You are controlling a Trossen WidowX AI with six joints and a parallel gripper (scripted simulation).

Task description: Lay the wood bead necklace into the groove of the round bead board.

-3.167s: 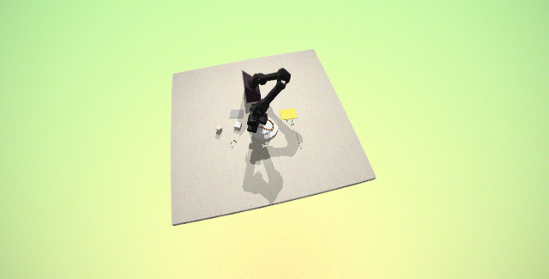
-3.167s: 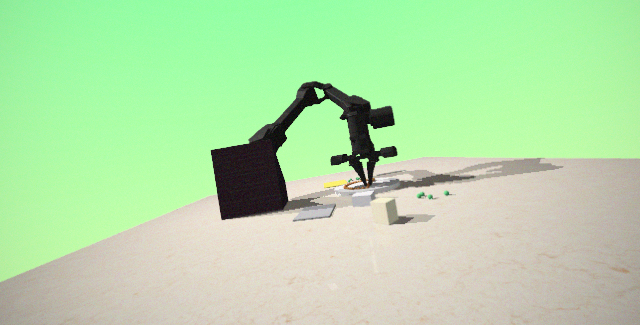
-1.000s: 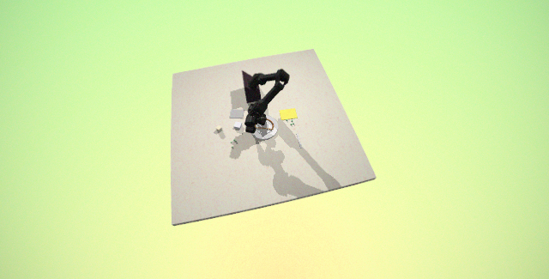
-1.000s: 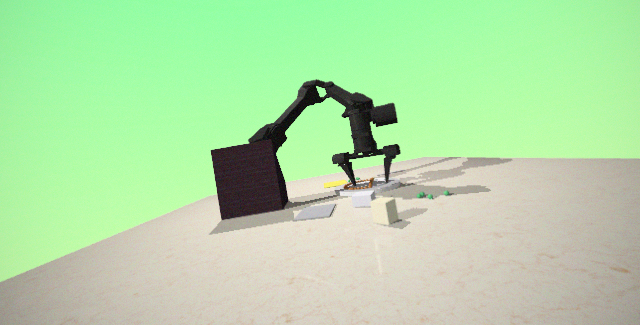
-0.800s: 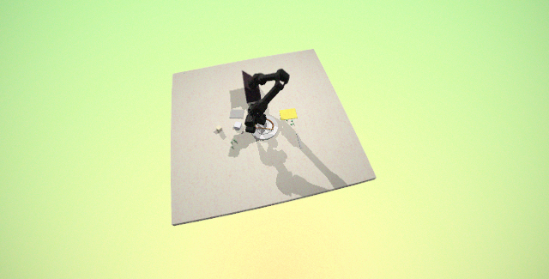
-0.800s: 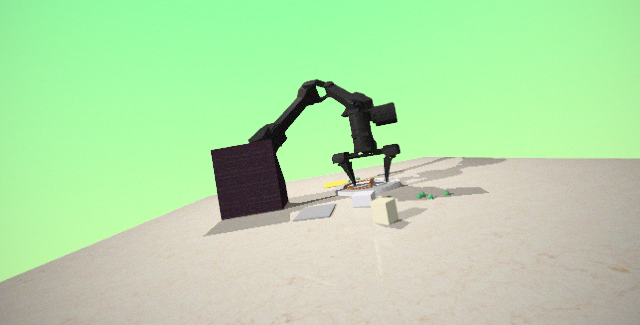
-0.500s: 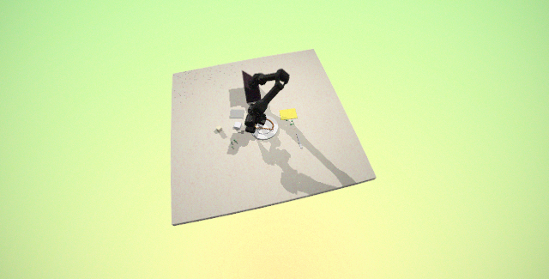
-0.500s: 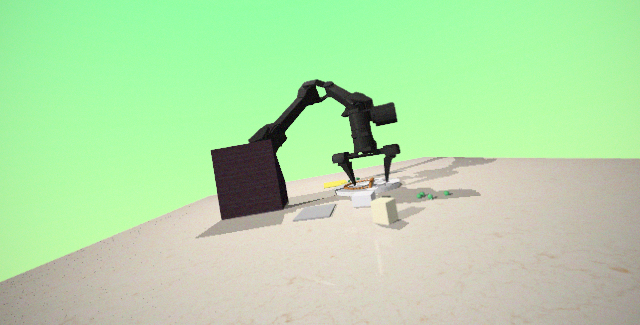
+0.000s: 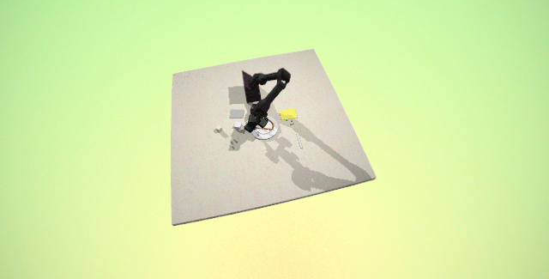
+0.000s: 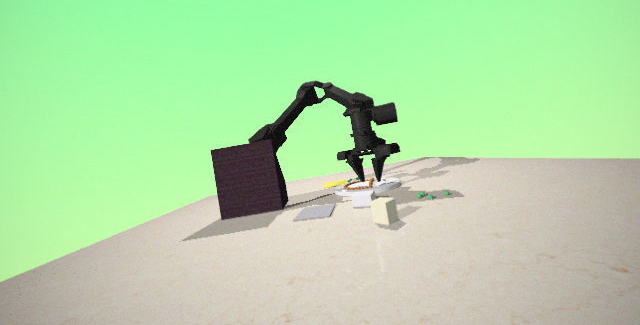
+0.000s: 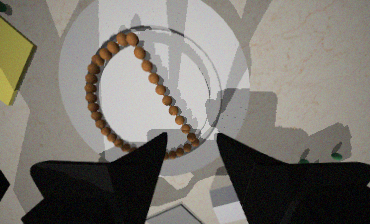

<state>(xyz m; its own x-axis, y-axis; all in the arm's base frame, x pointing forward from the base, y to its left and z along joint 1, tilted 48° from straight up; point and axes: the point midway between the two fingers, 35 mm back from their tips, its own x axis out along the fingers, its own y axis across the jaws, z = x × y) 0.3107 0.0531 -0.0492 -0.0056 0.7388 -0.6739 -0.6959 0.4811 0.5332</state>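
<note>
The round white bead board (image 9: 265,136) (image 10: 395,184) (image 11: 233,55) lies flat. The brown wood bead necklace (image 9: 273,125) (image 10: 350,188) (image 11: 160,90) lies on it. In the wrist view, its left side curves along the groove, while its other side runs nearly straight across the raised middle from the top to the lower right. The groove's right arc shows no beads. My gripper (image 9: 256,125) (image 10: 370,180) (image 11: 192,136) is open, pointing down over the board, with the necklace's lower right bend showing between the fingertips. The left finger hides a few lower beads.
Around the board are a yellow block (image 9: 288,113) (image 11: 6,65), a white block (image 9: 238,124) (image 10: 363,199), a grey plate (image 9: 237,114) (image 10: 315,212), a cream block (image 10: 384,211), a white stick (image 9: 299,141) and small green balls (image 10: 430,196). A dark panel (image 10: 247,180) stands near the arm's base.
</note>
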